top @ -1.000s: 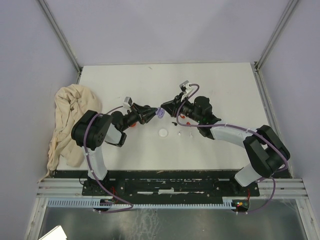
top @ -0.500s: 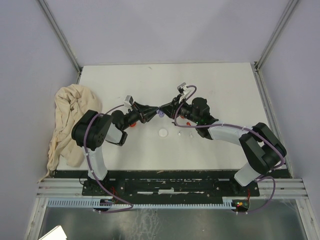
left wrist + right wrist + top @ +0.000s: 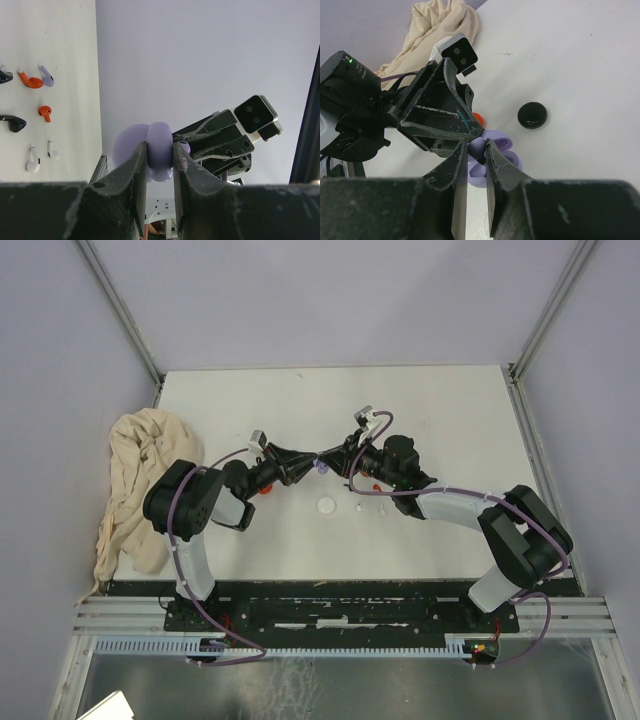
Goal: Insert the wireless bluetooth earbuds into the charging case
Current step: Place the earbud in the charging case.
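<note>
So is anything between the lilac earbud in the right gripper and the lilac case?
Nothing visible. The left gripper holds the lilac case up off the table, and the right gripper has the lilac earbud right at it.

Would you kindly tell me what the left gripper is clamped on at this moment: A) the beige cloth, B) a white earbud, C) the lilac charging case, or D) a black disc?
C: in the left wrist view the left gripper has its fingers pressed on both sides of the lilac charging case, with the right gripper holding a lilac earbud right beside it.
</note>
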Robot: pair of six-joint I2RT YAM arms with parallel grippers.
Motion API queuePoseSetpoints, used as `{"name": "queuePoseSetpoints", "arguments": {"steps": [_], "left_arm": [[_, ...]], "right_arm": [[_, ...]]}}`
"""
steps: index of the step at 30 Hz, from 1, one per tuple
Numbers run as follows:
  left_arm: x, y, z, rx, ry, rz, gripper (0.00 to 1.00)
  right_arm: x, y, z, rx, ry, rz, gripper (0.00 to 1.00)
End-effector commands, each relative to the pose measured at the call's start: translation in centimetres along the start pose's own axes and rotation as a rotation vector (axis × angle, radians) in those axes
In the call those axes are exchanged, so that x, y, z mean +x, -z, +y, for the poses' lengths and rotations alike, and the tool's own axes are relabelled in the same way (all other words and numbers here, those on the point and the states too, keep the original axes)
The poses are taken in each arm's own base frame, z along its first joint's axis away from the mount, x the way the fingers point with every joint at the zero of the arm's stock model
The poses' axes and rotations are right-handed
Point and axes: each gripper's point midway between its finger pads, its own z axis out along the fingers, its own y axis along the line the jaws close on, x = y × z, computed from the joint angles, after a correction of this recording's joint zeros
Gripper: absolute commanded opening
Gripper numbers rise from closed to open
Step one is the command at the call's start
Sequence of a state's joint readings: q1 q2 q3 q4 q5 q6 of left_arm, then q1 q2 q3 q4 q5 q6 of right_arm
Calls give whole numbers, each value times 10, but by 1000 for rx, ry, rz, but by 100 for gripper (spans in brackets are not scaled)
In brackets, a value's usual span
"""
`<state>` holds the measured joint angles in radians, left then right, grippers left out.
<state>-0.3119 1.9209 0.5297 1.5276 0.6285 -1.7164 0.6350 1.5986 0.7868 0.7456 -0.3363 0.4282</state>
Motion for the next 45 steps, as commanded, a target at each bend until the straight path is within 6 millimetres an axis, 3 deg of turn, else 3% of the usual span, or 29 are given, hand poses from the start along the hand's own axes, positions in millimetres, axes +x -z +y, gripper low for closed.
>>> {"name": "queuePoseSetpoints", "arguments": {"steps": [1, 22, 30, 36, 39, 42, 45], "left_arm": [[11, 3, -62, 216, -121, 28, 3], [16, 6, -70, 231, -137, 34, 3], [15, 6, -67, 224, -134, 31, 3], [13, 6, -58, 204, -127, 26, 3], [8, 7, -52, 189, -123, 14, 3], [2, 12, -46, 172, -121, -4, 3], [-5, 17, -46, 169, -132, -22, 3]], "right_arm": [[-11, 3, 7, -15, 33, -35, 2], [-11, 10, 3, 14, 59, -16, 3], [-22, 14, -1, 63, 61, -34, 55], [-54, 32, -2, 136, 99, -119, 70], [-62, 48, -22, 295, 105, -84, 79], [-59, 78, -72, 644, 95, 47, 88], [-31, 110, -111, 892, 71, 328, 89]]}}
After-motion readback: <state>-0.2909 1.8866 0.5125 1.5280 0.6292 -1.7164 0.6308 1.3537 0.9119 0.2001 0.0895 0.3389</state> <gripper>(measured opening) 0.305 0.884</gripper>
